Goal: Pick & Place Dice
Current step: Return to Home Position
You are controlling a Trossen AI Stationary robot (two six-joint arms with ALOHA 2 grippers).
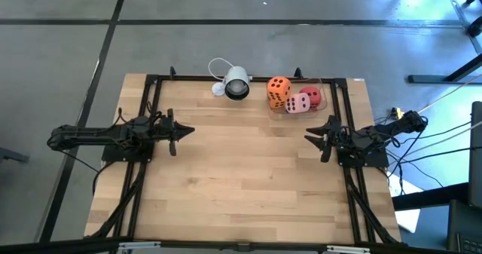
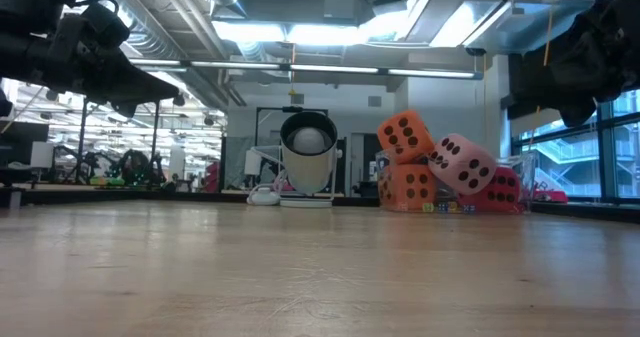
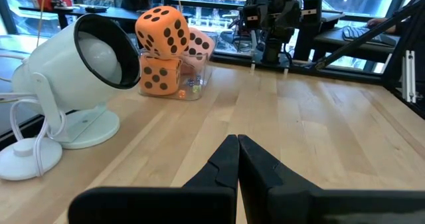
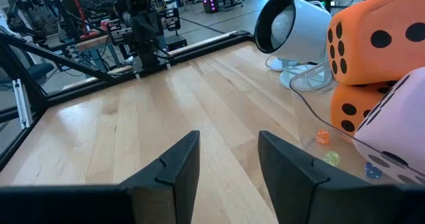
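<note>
- Left claw (image 3: 238, 143): you will find it over the left side of the table (image 1: 241, 186), well apart from the dice (image 1: 297, 103) and pointing toward the middle. Its two fingers are pressed together with nothing between them.
- Right claw (image 4: 228, 141): over the right side of the table, near the clear box (image 1: 328, 90), pointing toward the middle. Its fingers are spread apart and hold nothing.
- Clear box: stands at the far edge of the table, right of centre.
- Dice: all heaped in the clear box. You see a top orange die (image 2: 405, 135) sitting tilted on a lower orange die (image 2: 407, 186). A pink die (image 2: 462, 164) leans against them. A red die (image 2: 501, 188) sits low at the box's right end.
- Tiny coloured dice (image 4: 323, 137): a few on the box floor, by the lower orange die.
- White lamp (image 1: 236, 84): at the far edge, just left of the box, its open end facing the near side.
</note>
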